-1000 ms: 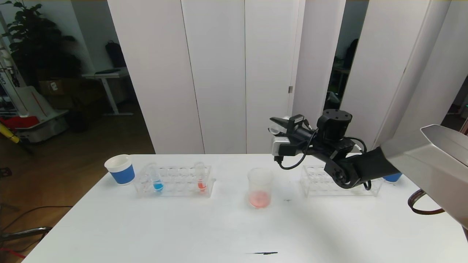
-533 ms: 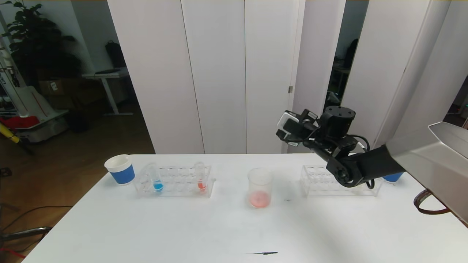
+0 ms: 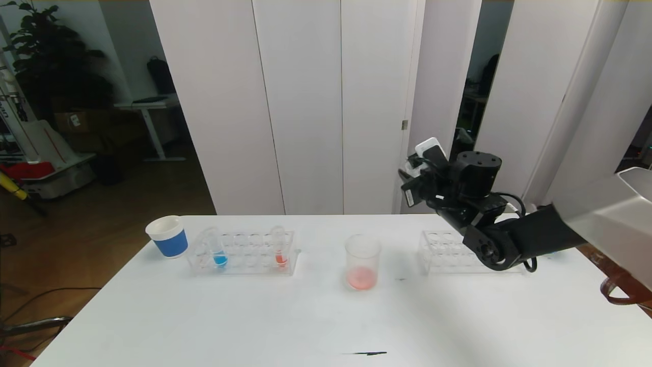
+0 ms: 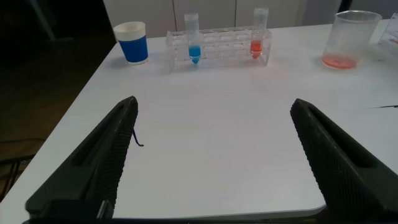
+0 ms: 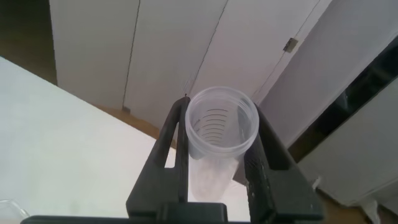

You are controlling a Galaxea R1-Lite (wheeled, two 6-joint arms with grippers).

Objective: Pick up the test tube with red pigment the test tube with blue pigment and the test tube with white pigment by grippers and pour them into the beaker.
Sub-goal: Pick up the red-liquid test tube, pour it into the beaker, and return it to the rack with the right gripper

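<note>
Presently, right of centre in the head view: the right pincer (image 3: 415, 176) is raised above the white surface (image 3: 305, 316), clamped on a small clear round-bottomed tube (image 5: 219, 134). The right wrist view looks into its open mouth and shows no liquid, so it is probably a tube already poured out, held aloft clear of the glassware.

Centre: the clear cylindrical beaker with flared rim (image 3: 362, 262) stands upright, a shallow pink-red layer at its bottom.

Centre left: a clear plastic rack (image 3: 242, 253) keeps two tubes upright and reachable. The test tube with blue pigment (image 3: 218, 248) sits towards the rack's left end; a clear tube with orange-red liquid (image 3: 279, 247) towards its right end.

Far left of the rack: a blue-banded white paper cup (image 3: 167, 236); contents not visible.

Right: a second clear plastic rack (image 3: 448, 252), partly hidden by the arm, its visible holes empty. No test tube with white pigment can be made out.

Lower frame of the left wrist view: the left pincer (image 4: 214, 162), jaws wide apart and holding nothing, parked low at the surface's near edge.
</note>
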